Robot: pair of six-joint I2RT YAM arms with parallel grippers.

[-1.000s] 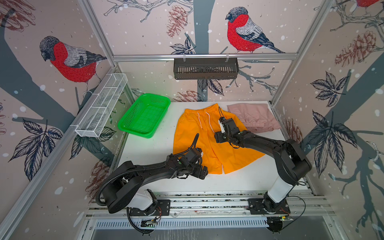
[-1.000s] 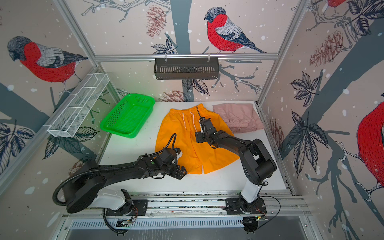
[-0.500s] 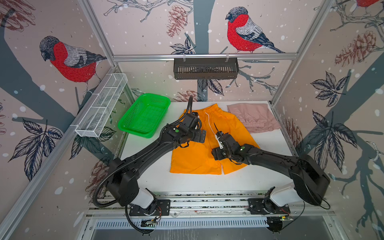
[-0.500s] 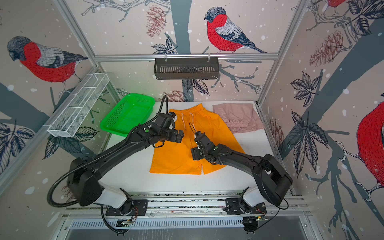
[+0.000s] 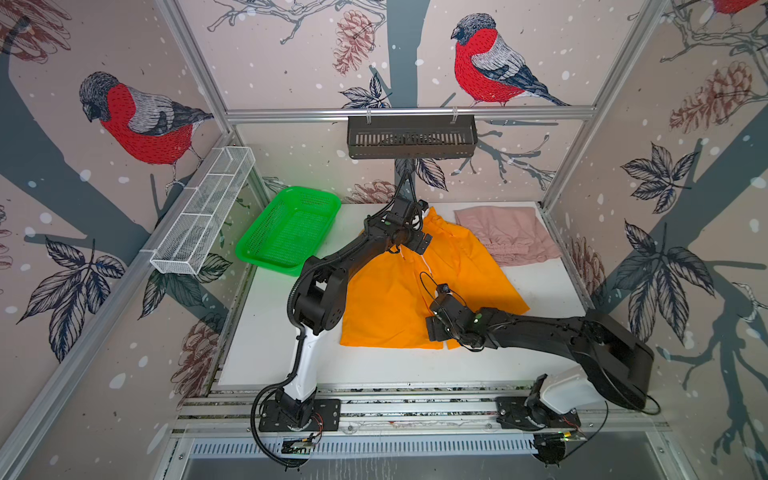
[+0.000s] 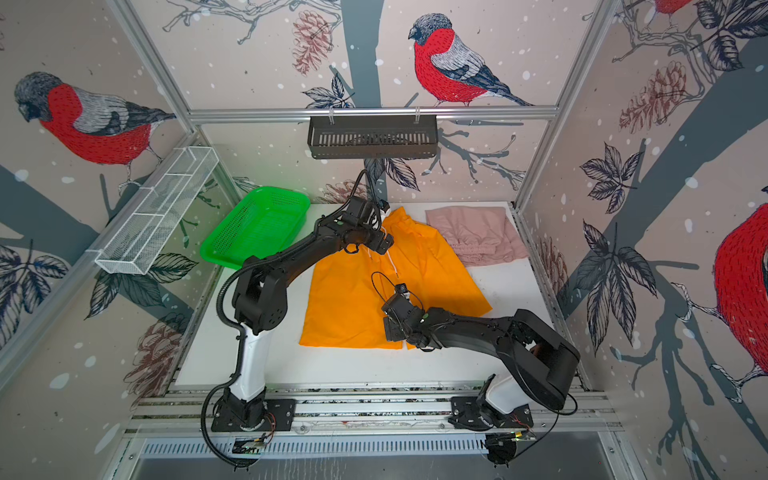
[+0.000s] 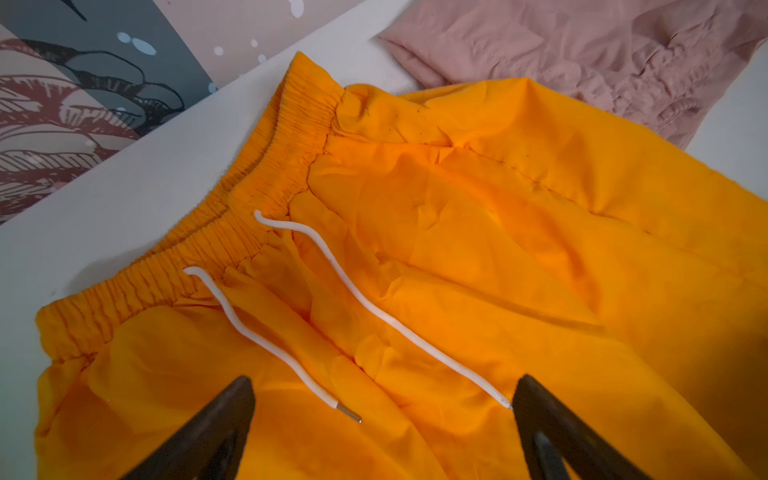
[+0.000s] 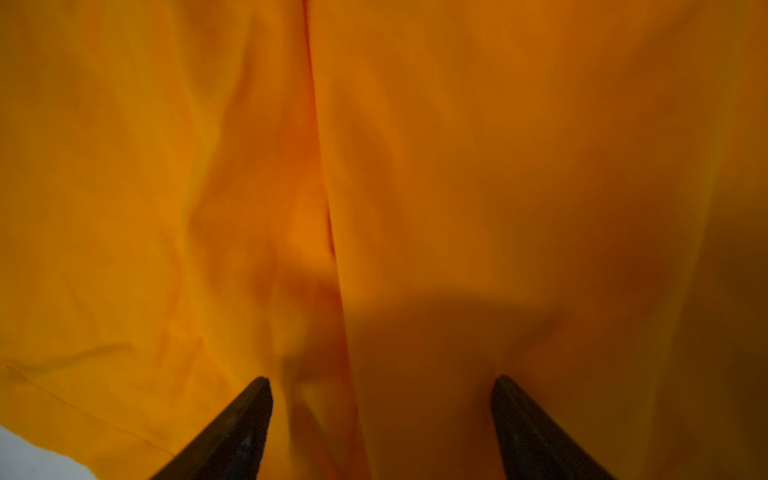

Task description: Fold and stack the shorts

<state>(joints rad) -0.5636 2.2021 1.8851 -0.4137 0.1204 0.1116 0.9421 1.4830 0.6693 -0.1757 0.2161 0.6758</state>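
Note:
The orange shorts (image 5: pixel 386 299) (image 6: pixel 349 299) lie spread flat on the white table, waistband at the far end, legs toward the front edge. Their white drawstring (image 7: pixel 328 401) trails over the fabric. My left gripper (image 5: pixel 420 243) (image 6: pixel 383 243) (image 7: pixel 382 399) hovers open just over the waistband area, holding nothing. Near the front hem, at the split between the legs, my right gripper (image 5: pixel 434 328) (image 6: pixel 391 328) (image 8: pixel 380 390) stands open over the fabric. The pink shorts (image 5: pixel 507 237) (image 6: pixel 478 237) (image 7: pixel 582 50) lie folded at the back right, and the orange shorts overlap their edge.
A green mesh basket (image 5: pixel 257 253) (image 6: pixel 224 253) sits at the back left of the table. A white wire rack (image 5: pixel 203 216) hangs on the left wall and a black rack (image 5: pixel 411 137) on the back wall.
My left arm swung from the near left hem to the far waistband. My right gripper drew back from the shorts' middle to the front hem and opened wider. The orange shorts now lie straighter.

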